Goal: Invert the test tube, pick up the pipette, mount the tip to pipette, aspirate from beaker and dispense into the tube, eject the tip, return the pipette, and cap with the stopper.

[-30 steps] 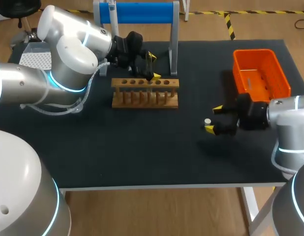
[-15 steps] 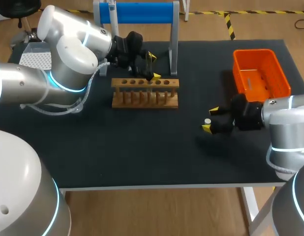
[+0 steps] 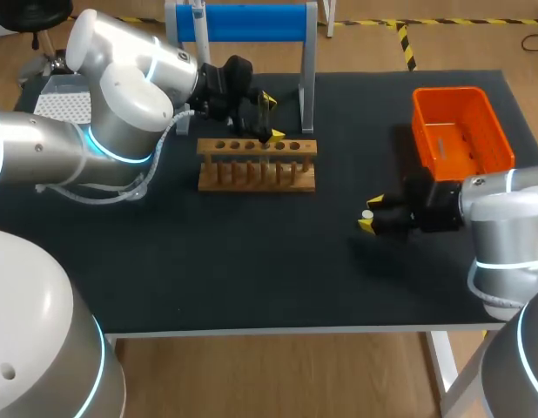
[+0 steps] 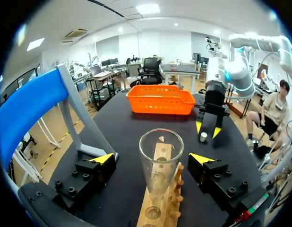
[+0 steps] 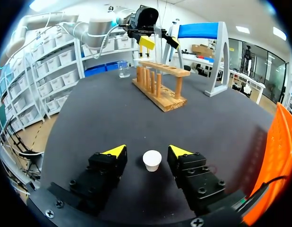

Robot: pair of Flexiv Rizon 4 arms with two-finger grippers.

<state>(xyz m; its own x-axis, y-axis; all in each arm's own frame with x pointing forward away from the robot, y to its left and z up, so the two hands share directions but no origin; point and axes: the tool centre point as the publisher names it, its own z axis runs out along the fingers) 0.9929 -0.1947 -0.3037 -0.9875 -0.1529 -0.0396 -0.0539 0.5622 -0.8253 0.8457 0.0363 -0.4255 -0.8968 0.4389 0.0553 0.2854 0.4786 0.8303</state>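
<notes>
A clear glass test tube (image 4: 160,156) stands mouth up in the wooden rack (image 3: 257,164). My left gripper (image 4: 150,160) is open around the tube's top, with a gap on each side; it hangs over the rack (image 3: 267,117) in the head view. A small white stopper (image 5: 152,160) sits on the black table, right of the rack (image 3: 367,213). My right gripper (image 5: 147,151) is low at the table with one finger on each side of the stopper. A narrow gap still shows on both sides, so it is open. A small glass beaker (image 5: 122,68) stands beyond the rack.
An orange bin (image 3: 460,131) stands at the table's back right, just behind my right arm. A blue-topped stand (image 3: 243,22) rises behind the rack. A white perforated box (image 3: 60,103) lies at the back left, partly hidden by my left arm.
My right gripper's fingers have drawn in around the stopper, and its wrist has shifted slightly toward it. The left arm and the tube have not moved.
</notes>
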